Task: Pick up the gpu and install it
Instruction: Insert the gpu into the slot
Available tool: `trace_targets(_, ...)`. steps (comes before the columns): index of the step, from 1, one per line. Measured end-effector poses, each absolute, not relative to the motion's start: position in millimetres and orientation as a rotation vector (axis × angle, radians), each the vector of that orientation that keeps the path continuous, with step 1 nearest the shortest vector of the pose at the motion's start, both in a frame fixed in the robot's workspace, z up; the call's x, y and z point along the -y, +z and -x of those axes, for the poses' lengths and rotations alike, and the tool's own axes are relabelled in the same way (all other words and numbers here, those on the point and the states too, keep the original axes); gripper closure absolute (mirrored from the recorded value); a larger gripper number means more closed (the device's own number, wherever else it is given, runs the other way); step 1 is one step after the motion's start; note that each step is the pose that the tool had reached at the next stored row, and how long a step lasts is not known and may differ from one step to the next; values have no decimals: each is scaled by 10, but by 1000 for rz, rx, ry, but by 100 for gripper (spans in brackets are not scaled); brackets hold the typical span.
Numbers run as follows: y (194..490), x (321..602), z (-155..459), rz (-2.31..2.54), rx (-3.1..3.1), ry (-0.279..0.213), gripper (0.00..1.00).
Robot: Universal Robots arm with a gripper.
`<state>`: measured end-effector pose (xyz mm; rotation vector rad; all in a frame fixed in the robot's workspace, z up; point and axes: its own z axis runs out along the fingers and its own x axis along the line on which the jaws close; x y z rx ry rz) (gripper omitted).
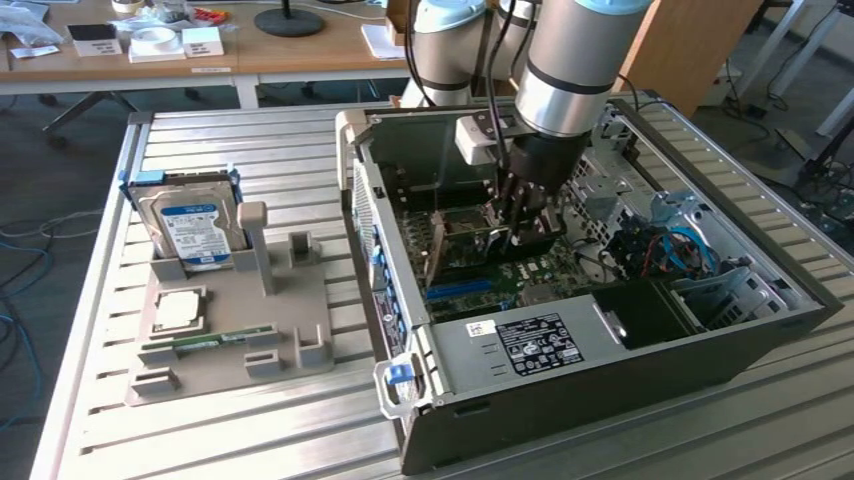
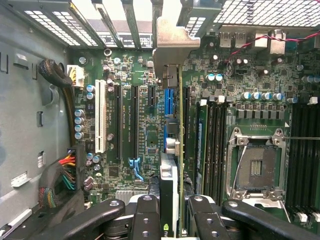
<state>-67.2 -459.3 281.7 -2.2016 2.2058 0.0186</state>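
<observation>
The gpu shows edge-on as a slim strip, its metal bracket close to the case's rear slot openings. It stands upright over the blue slot of the motherboard; whether it touches the slot I cannot tell. My gripper is shut on the card, one black finger on each side. In the exterior view my gripper reaches down into the open PC case, with the gpu between its fingers just above the board.
A grey holder at the exterior view's left carries a hard drive, a CPU and a green memory stick. Inside the case are the CPU socket, cable bundles and blue cables.
</observation>
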Motion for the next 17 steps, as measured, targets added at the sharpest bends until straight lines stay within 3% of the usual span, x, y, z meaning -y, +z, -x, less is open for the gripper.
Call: trace_targets(17, 2813, 4594, 693, 2202, -2206, 19, 73)
